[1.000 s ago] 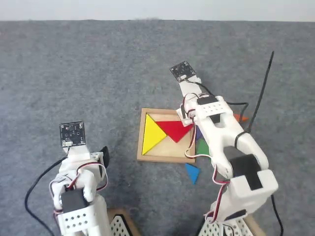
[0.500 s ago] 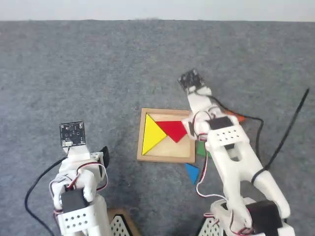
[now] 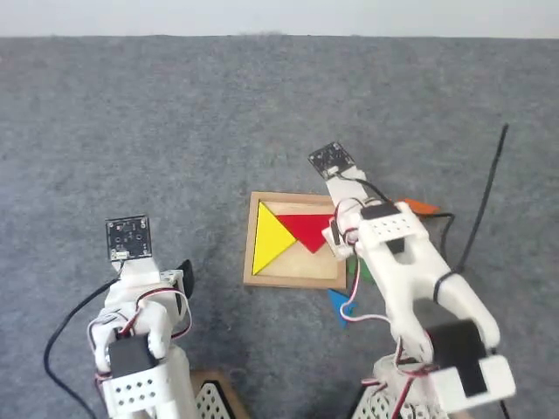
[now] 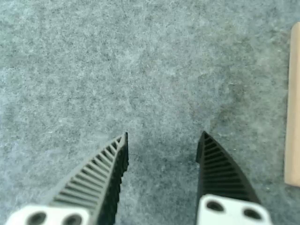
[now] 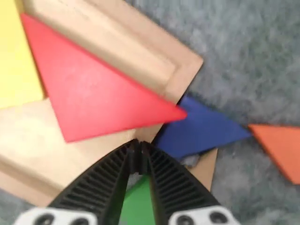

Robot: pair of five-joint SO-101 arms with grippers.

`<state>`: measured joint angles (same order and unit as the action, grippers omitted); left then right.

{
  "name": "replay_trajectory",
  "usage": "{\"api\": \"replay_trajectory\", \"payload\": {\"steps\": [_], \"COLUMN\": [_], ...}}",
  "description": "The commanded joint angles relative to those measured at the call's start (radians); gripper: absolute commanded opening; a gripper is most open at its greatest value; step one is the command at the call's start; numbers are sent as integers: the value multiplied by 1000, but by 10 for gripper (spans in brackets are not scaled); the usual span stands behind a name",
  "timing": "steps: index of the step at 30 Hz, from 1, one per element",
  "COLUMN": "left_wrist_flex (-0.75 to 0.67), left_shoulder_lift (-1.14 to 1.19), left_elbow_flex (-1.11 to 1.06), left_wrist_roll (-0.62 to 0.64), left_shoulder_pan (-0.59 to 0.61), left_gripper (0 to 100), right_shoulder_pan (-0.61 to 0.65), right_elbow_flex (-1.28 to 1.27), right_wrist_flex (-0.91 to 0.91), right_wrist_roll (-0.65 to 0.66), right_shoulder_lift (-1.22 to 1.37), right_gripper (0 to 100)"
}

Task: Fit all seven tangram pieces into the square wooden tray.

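Note:
The square wooden tray (image 3: 262,276) lies mid-table and holds a large yellow triangle (image 3: 271,237) and a large red triangle (image 3: 306,229). My right gripper (image 5: 139,146) is shut with nothing in it, its tips at the red triangle's (image 5: 93,93) edge over the tray's (image 5: 140,51) right side. Just outside that rim lie a dark blue piece (image 5: 201,131), an orange piece (image 5: 279,145) and a green piece (image 5: 140,201). A small blue triangle (image 3: 341,305) lies in front of the tray. My left gripper (image 4: 161,140) hangs open over bare carpet.
Grey carpet covers the whole table. The tray's edge (image 4: 293,103) shows off to one side of my left gripper. My right arm (image 3: 393,253) covers the tray's right rim and part of the green piece (image 3: 362,269). The orange piece (image 3: 421,207) lies right of the arm.
My right arm has swung about and its wrist has drawn back a little toward the near side, staying over the tray's right edge. The left arm has not moved.

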<state>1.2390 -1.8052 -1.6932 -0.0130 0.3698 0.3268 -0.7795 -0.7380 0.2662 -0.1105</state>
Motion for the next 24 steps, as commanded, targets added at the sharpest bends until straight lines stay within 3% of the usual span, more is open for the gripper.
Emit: {"api": "replay_trajectory", "payload": {"steps": [1, 11, 19, 24], "left_wrist_flex": [5, 5, 5, 5], "left_shoulder_lift": [-18, -18, -18, -18], "left_elbow_flex": [10, 10, 10, 10], "left_wrist_roll": [-5, -5, -5, -5], "left_shoulder_pan": [5, 5, 5, 5], "left_gripper": [234, 234, 234, 234], "right_shoulder_pan": [-8, -8, 84, 59], "right_elbow_flex": [120, 327, 330, 319], "right_wrist_flex": [12, 4, -4, -41], "right_wrist_roll": [3, 8, 9, 5], "right_shoulder_lift": [64, 219, 222, 159], "right_gripper": [8, 8, 8, 8]}}
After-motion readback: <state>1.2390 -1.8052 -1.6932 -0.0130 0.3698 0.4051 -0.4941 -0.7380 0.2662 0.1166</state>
